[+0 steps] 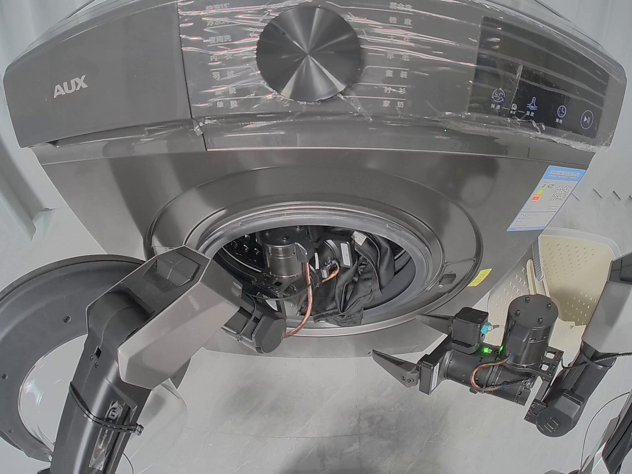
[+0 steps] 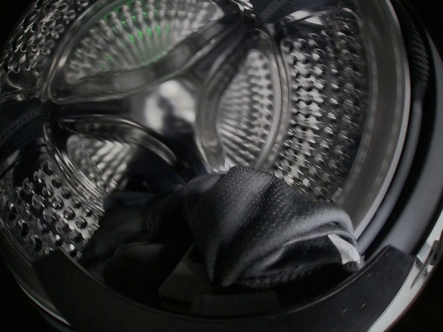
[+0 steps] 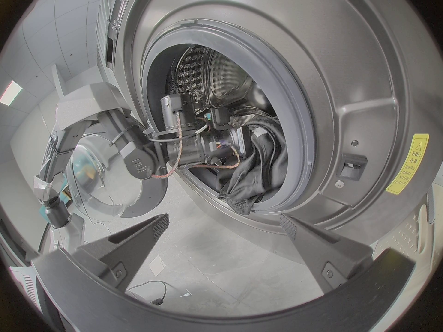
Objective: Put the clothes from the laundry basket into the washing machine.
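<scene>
The left pincer sits inside the washing machine to grab the black clothes just ahead of it; I cannot tell its grip. The right pincer waits outside, wide and empty.

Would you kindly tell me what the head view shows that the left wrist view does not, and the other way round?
The head view adds the round silver dial on the grey washing machine's panel, the machine's open round door, the cream perforated laundry basket, and the grey left arm, its end inside the opening. The left wrist view adds the drum's raised steel ribs and shiny back wall. Both show the perforated steel drum and the crumpled black garment lying low at its front.
</scene>
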Robot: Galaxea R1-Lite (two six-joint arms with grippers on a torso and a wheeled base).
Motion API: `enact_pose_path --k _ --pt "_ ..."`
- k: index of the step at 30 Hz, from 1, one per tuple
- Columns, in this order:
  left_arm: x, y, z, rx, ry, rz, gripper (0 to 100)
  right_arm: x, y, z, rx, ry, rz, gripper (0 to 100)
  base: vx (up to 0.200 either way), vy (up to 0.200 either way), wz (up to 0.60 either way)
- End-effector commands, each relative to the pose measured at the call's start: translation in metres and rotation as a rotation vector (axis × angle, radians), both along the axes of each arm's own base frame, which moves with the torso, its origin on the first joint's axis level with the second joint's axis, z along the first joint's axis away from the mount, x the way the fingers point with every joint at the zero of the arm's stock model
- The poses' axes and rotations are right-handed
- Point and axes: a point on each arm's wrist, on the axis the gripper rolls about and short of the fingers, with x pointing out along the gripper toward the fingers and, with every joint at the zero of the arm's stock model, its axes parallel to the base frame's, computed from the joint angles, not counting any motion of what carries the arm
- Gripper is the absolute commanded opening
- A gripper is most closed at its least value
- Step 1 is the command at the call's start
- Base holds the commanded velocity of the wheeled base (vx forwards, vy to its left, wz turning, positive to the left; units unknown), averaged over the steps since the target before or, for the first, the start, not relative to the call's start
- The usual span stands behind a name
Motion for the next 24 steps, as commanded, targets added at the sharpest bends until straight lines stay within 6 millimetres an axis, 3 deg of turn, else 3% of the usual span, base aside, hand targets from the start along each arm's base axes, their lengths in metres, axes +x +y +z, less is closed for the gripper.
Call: enact_pose_path --k 1,6,12,13,17,20,24 --pt "0.032 0.020 -0.007 -0.040 -0.034 0.125 0 0.001 0.001 -0.004 -0.008 0.012 0.001 100 0.000 0.000 0.00" --pt "0.042 0.028 0.004 -0.080 -0.057 0.182 0 0.001 0.001 -0.004 -0.008 0.012 0.001 100 0.000 0.000 0.00" --pt "0.037 0.023 -0.001 -0.068 -0.036 0.168 0 0.001 0.001 -0.005 -0.009 0.013 0.001 100 0.000 0.000 0.00" --pt "0.034 0.022 -0.003 -0.063 -0.025 0.163 100 0.001 0.001 -0.005 -0.009 0.013 0.001 100 0.000 0.000 0.00" --pt "0.020 0.012 -0.007 -0.050 0.020 0.115 100 0.001 0.001 -0.005 -0.010 0.015 -0.001 100 0.000 0.000 0.00" --pt "-0.014 0.010 -0.017 0.058 0.134 0.012 100 0.001 0.001 -0.005 -0.009 0.013 0.001 100 0.000 0.000 0.00" --pt "-0.032 0.016 -0.014 0.123 0.165 -0.028 100 0.001 0.001 -0.004 -0.009 0.013 0.001 100 0.000 0.000 0.00"
